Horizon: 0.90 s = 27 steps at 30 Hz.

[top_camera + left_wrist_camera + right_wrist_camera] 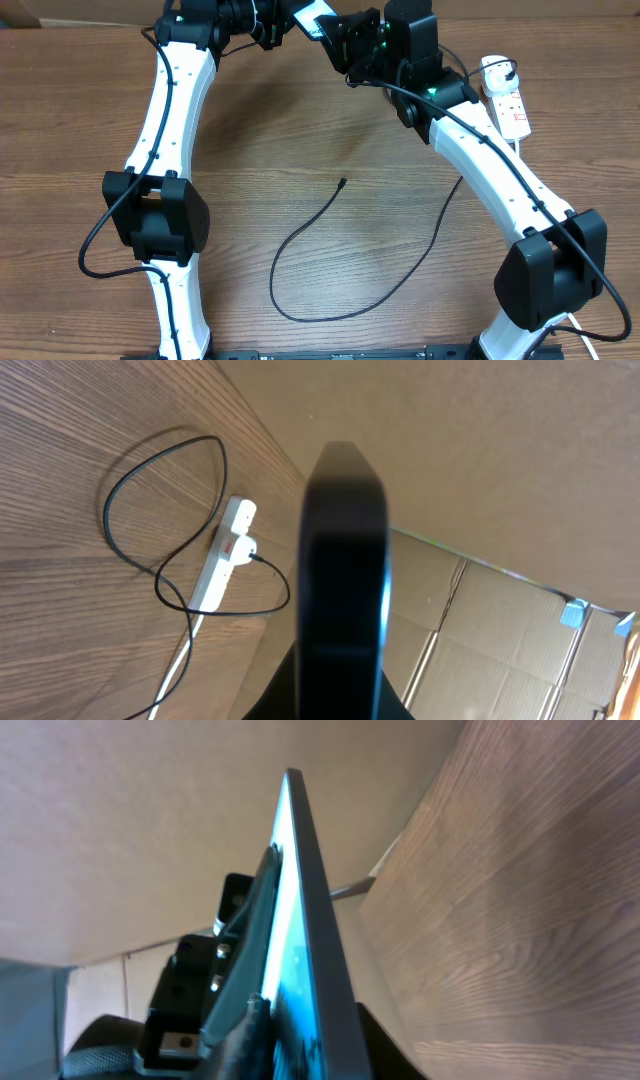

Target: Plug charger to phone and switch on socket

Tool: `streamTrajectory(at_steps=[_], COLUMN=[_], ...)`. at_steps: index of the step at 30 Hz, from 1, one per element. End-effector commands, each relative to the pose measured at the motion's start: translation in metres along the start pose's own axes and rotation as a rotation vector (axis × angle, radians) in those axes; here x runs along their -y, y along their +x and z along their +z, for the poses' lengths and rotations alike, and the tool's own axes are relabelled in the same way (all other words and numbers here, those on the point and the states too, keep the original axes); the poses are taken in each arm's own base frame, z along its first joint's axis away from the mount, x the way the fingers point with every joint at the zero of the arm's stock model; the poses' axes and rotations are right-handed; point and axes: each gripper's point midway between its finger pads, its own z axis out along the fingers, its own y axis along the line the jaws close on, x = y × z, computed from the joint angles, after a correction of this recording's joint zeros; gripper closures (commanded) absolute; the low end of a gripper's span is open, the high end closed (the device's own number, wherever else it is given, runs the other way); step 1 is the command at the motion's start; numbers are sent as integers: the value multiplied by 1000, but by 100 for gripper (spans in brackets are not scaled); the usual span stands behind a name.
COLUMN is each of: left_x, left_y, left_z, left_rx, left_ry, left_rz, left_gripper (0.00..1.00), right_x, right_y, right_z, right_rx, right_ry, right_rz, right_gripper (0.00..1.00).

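Overhead, the left gripper (272,28) sits at the far edge of the table (300,130). Its arm is stretched forward from the near-left base and turned inward at the wrist. Its jaws are clamped on the phone (313,18), which is lifted off the wood and tilted. From the left wrist camera the phone (345,570) stands edge-on straight ahead of the hand — a dark slab filling the middle of the view.

Just across the phone is the right gripper (352,50), its arm arched up from the near-right base. Its wrist camera also sees the phone (305,910) edge-on, with the lit blue screen on one side. Whether these jaws grip the phone or stand clear of it cannot be told.

Farther out, past the right wrist, the socket (508,100) lies flat with a white adapter (495,68) at its far end. The charger (300,240) runs from there under the right arm and loops toward the bases. Its plug tip (343,182) lies free on bare wood — well apart from both grippers.
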Motion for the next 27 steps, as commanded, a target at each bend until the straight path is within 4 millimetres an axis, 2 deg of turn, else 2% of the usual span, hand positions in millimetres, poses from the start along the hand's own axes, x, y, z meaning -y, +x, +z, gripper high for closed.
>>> streamTrajectory(at_steps=[1, 11, 13, 17, 21, 24, 27], left_x=[7, 5, 4, -4, -12, -14, -12], left_y=[4, -2, -6, -16, -28, -28, -24], left_z=[0, 0, -1, -1, -4, -4, -4], left_rx=[-6, 32, 53, 112, 177, 172, 149], left_ry=[16, 5, -3, -41, -93, -110, -110], left_rz=[35, 78, 102, 145, 234, 335, 478], left_gripper=[96, 96, 96, 96, 96, 96, 96], right_x=[-9, -12, -15, -18, -12, 2, 26], right_y=[9, 7, 5, -4, -19, -36, -59], right_z=[-4, -5, -6, -14, -24, -33, -46], right_rx=[-29, -22, -16, 3, 24, 41, 57], right_ry=[-17, -30, -35, -25, 24, 89, 189], right_rz=[-66, -244, -290, -372, -428, -447, -434], right_gripper=[69, 15, 0, 0, 0, 0, 0])
